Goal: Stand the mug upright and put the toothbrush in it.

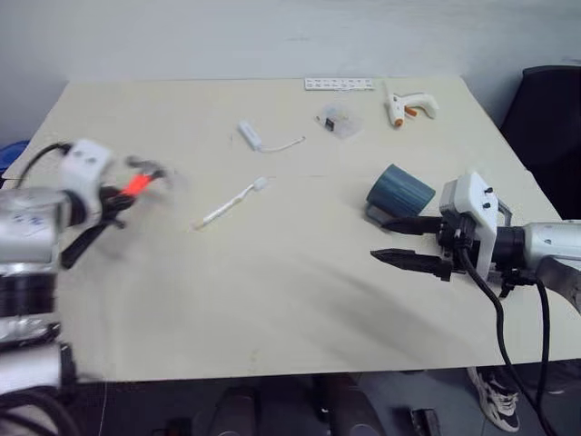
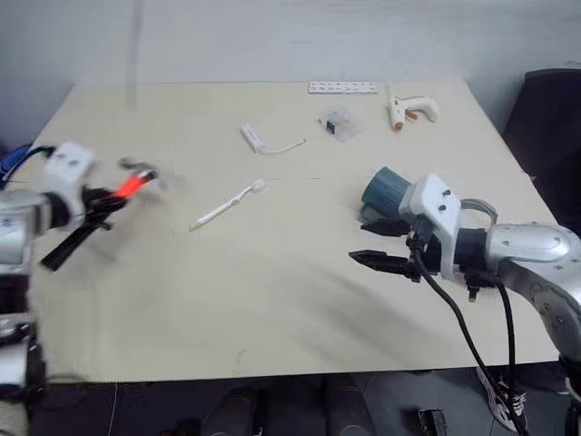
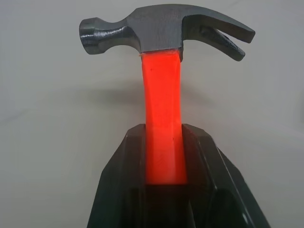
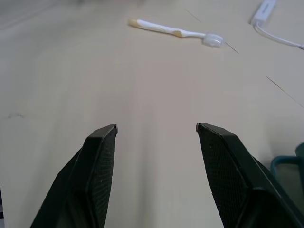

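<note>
One claw sits near the mug [image 1: 399, 190]: the right claw [image 1: 392, 240], spread wide and empty, just beside it. Mug apparently on its side. Left claw [image 3: 164, 156] grips a hammer [image 3: 161, 90], far off.

A pale beige desk [image 1: 272, 300] is filling most of the frame. The toothbrush [image 1: 231, 203] is lying slantwise near the middle. The mug [image 1: 399, 191] is lying tipped over at centre right. A white adapter with cable [image 1: 259, 138], a small clear packet [image 1: 338, 119], a white strip [image 1: 339, 84] and a white glue gun [image 1: 406, 105] are resting along the upper part.
</note>
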Motion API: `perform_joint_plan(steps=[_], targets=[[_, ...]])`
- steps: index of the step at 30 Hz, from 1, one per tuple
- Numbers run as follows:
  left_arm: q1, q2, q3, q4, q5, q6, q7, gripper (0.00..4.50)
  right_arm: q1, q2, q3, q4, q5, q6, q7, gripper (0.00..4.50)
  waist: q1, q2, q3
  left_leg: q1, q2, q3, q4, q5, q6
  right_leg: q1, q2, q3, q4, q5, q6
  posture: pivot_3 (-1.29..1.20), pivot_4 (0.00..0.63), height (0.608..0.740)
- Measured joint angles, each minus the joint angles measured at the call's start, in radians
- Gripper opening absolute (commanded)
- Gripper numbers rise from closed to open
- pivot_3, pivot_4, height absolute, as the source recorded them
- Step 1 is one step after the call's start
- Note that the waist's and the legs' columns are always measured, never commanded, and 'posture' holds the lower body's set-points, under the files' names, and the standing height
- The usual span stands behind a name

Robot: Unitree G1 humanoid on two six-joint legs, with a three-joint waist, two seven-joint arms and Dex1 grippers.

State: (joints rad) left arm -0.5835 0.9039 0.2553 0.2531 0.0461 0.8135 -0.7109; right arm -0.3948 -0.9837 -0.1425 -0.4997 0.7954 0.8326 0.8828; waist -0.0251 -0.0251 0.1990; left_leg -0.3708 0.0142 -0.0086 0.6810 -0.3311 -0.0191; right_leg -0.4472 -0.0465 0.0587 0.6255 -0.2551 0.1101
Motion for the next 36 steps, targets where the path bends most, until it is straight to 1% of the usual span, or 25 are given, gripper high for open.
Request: perform_joint_plan(steps=[2,5,7,10,11,12,16,17,21,23,25,27,29,30,32,33,34,35,36], targets=[[0.099,0.024,0.060,0.007,-0.005,-0.031,0.027,0.77,-0.046,0.017,0.028,0.011,0.009,-0.012,0.044,2.78,0.006,0.000,0.000,0.000,0.001,-0.001,0.000,0.000,0.000,0.000,-0.003,-0.001,-0.003,0.000,0.000,0.00,0.150,0.740],[0.169,0.018,0.109,0.054,-0.014,-0.047,0.077,0.77,-0.085,0.017,0.051,0.017,0.025,-0.023,0.119,2.78,0.025,-0.003,0.000,-0.001,0.000,-0.002,0.000,0.000,0.000,0.001,-0.007,-0.005,-0.004,0.000,0.000,0.00,0.150,0.740],[0.171,0.005,0.119,0.069,-0.029,-0.067,0.098,0.77,-0.112,0.017,0.077,0.018,0.028,-0.027,0.156,2.78,0.033,-0.005,-0.001,-0.002,-0.002,-0.003,0.000,0.000,0.000,0.003,-0.013,-0.011,-0.005,0.000,0.000,0.00,0.150,0.740],[0.171,-0.024,0.120,0.077,-0.047,-0.102,0.134,0.77,-0.143,0.020,0.110,0.032,0.015,-0.044,0.192,2.78,0.040,-0.006,-0.001,-0.001,-0.004,-0.006,0.000,0.000,0.000,0.003,-0.016,-0.012,-0.005,0.001,0.001,0.00,0.150,0.740],[0.172,-0.031,0.120,0.079,-0.052,-0.110,0.144,1.48,-0.144,0.022,0.116,0.040,0.008,-0.048,0.197,2.78,0.040,-0.006,-0.002,-0.001,-0.004,-0.006,0.000,0.000,0.000,0.003,-0.016,-0.012,-0.005,0.001,0.001,0.00,0.150,0.740],[0.176,-0.034,0.120,0.082,-0.059,-0.118,0.153,1.67,-0.145,0.024,0.126,0.046,0.000,-0.049,0.202,2.78,0.039,-0.007,-0.002,-0.001,-0.004,-0.006,0.000,0.000,0.000,0.003,-0.016,-0.012,-0.005,0.001,0.001,0.00,0.150,0.740],[0.201,-0.036,0.146,0.082,-0.090,-0.137,0.176,2.88,-0.144,0.024,0.139,0.068,-0.040,-0.060,0.211,2.78,0.031,-0.006,-0.002,-0.001,-0.003,-0.006,-0.001,0.000,0.000,0.003,-0.016,-0.012,-0.005,0.000,0.001,0.00,0.150,0.740],[0.211,-0.036,0.156,0.082,-0.095,-0.136,0.181,3.12,-0.138,0.023,0.138,0.068,-0.045,-0.062,0.210,2.78,0.027,-0.007,-0.002,-0.001,-0.002,-0.006,-0.001,0.000,-0.001,0.003,-0.016,-0.012,-0.005,0.000,0.001,0.00,0.150,0.740],[0.283,-0.002,0.200,0.050,-0.123,-0.094,0.182,4.30,-0.085,0.008,0.129,0.057,-0.048,-0.053,0.206,2.78,0.013,-0.007,-0.002,-0.001,0.000,-0.006,-0.001,0.000,-0.001,0.002,-0.016,-0.011,-0.005,0.000,0.000,0.00,0.150,0.740],[0.329,0.038,0.245,0.004,-0.145,-0.052,0.156,4.30,-0.055,-0.004,0.102,0.052,-0.049,-0.046,0.197,2.78,0.009,-0.007,-0.002,-0.001,0.000,-0.006,-0.001,-0.001,-0.002,0.002,-0.016,-0.012,-0.005,-0.001,-0.001,0.00,0.150,0.740],[0.346,0.075,0.314,-0.077,-0.211,0.011,0.094,4.30,-0.042,-0.020,0.077,0.058,-0.061,-0.037,0.165,2.78,0.009,-0.007,-0.002,0.000,0.000,-0.006,-0.001,-0.001,-0.002,0.002,-0.017,-0.012,-0.005,-0.001,-0.001,0.00,0.150,0.740],[0.353,0.102,0.393,-0.274,-0.379,0.102,-0.043,4.30,-0.033,-0.021,0.051,0.070,-0.089,-0.016,0.101,2.78,0.016,-0.008,-0.003,-0.001,0.000,-0.007,-0.001,-0.001,-0.002,0.003,-0.020,-0.013,-0.005,-0.001,-0.002,0.00,0.150,0.740],[0.356,0.110,0.435,-0.490,-0.558,0.163,-0.165,4.30,-0.026,-0.019,0.050,0.072,-0.114,0.008,0.039,2.78,0.023,-0.006,-0.004,0.000,-0.003,-0.007,-0.001,-0.001,-0.003,0.004,-0.024,-0.013,-0.006,-0.001,-0.002,0.00,0.150,0.740],[0.363,0.110,0.437,-0.578,-0.643,0.189,-0.212,4.30,-0.021,-0.015,0.056,0.070,-0.136,0.023,0.000,2.78,0.023,-0.004,-0.005,0.000,-0.003,-0.006,-0.001,-0.001,-0.003,0.004,-0.025,-0.013,-0.006,-0.001,-0.003,0.00,0.150,0.740],[0.377,0.102,0.412,-0.713,-0.776,0.220,-0.279,4.30,-0.019,0.002,0.085,0.071,-0.194,0.050,-0.078,2.78,0.021,-0.003,-0.005,0.000,-0.004,-0.005,-0.001,-0.001,-0.003,0.004,-0.025,-0.013,-0.006,-0.001,-0.003,0.00,0.150,0.740],[0.381,0.100,0.373,-0.771,-0.829,0.226,-0.302,4.30,-0.022,0.015,0.114,0.074,-0.233,0.068,-0.129,2.78,0.018,-0.003,-0.005,0.001,-0.004,-0.005,-0.001,-0.001,-0.003,0.004,-0.023,-0.012,-0.006,-0.001,-0.003,0.00,0.150,0.740],[0.381,0.100,0.329,-0.809,-0.863,0.225,-0.319,4.30,-0.028,0.030,0.142,0.080,-0.265,0.082,-0.170,2.78,0.014,-0.003,-0.005,0.001,-0.003,-0.005,-0.001,0.000,-0.003,0.004,-0.021,-0.012,-0.006,-0.001,-0.003,0.00,0.150,0.740],[0.370,0.100,0.276,-0.835,-0.881,0.217,-0.330,4.30,-0.039,0.057,0.166,0.091,-0.293,0.101,-0.211,2.78,0.009,-0.003,-0.005,0.001,-0.005,-0.004,-0.001,0.000,-0.004,0.004,-0.015,-0.011,-0.005,-0.001,-0.002,0.00,0.150,0.740],[0.346,0.098,0.213,-0.846,-0.890,0.204,-0.335,4.30,-0.059,0.088,0.193,0.109,-0.322,0.117,-0.252,2.78,0.005,-0.003,-0.005,0.001,-0.007,-0.004,-0.001,0.001,-0.005,0.004,-0.013,-0.012,-0.004,-0.001,-0.003,0.00,0.150,0.740]])
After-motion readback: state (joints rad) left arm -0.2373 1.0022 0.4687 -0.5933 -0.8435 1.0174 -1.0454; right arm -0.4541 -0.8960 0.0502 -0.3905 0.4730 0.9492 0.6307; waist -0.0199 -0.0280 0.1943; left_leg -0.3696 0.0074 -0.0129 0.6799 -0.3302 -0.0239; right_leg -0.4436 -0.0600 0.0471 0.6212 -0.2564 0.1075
